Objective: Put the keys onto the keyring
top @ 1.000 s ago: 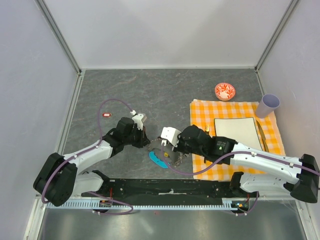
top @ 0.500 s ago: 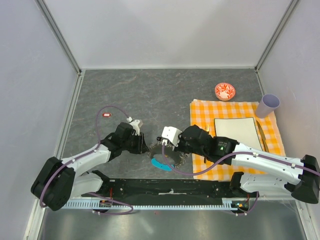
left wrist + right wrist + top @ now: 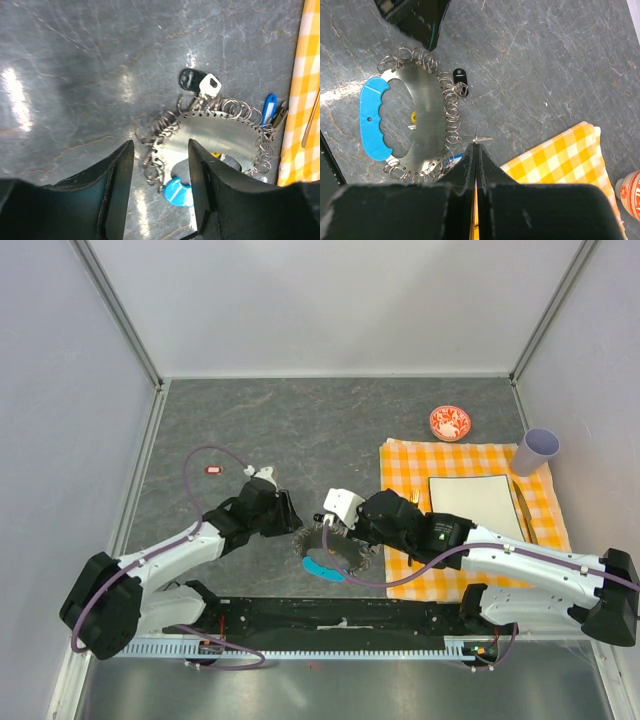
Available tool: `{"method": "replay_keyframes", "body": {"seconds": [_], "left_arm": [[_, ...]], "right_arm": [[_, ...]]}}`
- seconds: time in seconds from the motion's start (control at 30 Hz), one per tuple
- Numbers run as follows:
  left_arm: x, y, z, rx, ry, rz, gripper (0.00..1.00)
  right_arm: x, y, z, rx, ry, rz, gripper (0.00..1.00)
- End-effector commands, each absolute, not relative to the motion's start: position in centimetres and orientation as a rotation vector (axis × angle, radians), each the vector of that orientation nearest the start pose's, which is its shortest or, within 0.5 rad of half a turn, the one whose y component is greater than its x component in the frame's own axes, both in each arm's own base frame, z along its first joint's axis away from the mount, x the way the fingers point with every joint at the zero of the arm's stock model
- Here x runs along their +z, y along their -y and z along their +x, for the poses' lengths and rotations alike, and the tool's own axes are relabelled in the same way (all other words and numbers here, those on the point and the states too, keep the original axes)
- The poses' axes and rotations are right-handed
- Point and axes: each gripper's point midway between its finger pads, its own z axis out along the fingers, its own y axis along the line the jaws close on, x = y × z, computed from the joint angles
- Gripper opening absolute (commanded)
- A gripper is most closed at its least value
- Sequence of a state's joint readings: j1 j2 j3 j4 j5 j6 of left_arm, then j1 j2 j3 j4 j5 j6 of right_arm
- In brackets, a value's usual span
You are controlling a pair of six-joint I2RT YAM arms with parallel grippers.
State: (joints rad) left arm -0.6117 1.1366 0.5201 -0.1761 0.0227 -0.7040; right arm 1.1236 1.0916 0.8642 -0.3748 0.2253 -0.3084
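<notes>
Now the left end effector (image 3: 288, 512) is half open and closing. The grey chain keyring with cyan strap (image 3: 325, 552) lies on the worktop (image 3: 350, 430) at its 4 o'clock, and a black-headed key (image 3: 197, 82) seems threaded. The right end effector (image 3: 476, 146) stays clenched.

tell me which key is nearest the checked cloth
The dark grey key beside the blue one, right by the cloth's edge. The black-and-white key lies farther from it.
</notes>
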Motion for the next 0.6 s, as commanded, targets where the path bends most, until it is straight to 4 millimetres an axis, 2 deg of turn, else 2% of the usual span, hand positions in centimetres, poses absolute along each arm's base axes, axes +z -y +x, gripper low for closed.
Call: {"method": "replay_keyframes", "body": {"seconds": [0.0,0.07,0.1,0.17,0.23,0.4,0.57], "left_arm": [[7.2,21.2,23.2,-0.562,-2.433,-0.222,0.53],[6.4,21.5,23.1,-0.491,-2.452,-0.217,0.51],[6.7,21.8,23.4,-0.48,-2.445,-0.22,0.49],[6.1,21.4,23.5,-0.415,-2.465,-0.252,0.38],[6.2,21.9,23.9,-0.395,-2.47,-0.249,0.35],[6.5,23.2,24.1,-0.389,-2.474,-0.25,0.35],[4.9,23.0,23.6,-0.332,-2.527,-0.238,0.34]], "right_arm": [[19.4,-27.9,19.5,0.235,-1.692,-1.249,0.0],[19.5,-27.8,19.6,0.236,-1.694,-1.236,0.0],[19.6,-27.8,19.6,0.237,-1.693,-1.235,0.0],[19.8,-27.8,19.6,0.242,-1.691,-1.231,0.0],[19.9,-27.9,19.5,0.25,-1.687,-1.229,0.0],[20.2,-27.7,19.6,0.253,-1.68,-1.216,0.0],[20.7,-27.5,19.6,0.255,-1.671,-1.199,0.0]]}}
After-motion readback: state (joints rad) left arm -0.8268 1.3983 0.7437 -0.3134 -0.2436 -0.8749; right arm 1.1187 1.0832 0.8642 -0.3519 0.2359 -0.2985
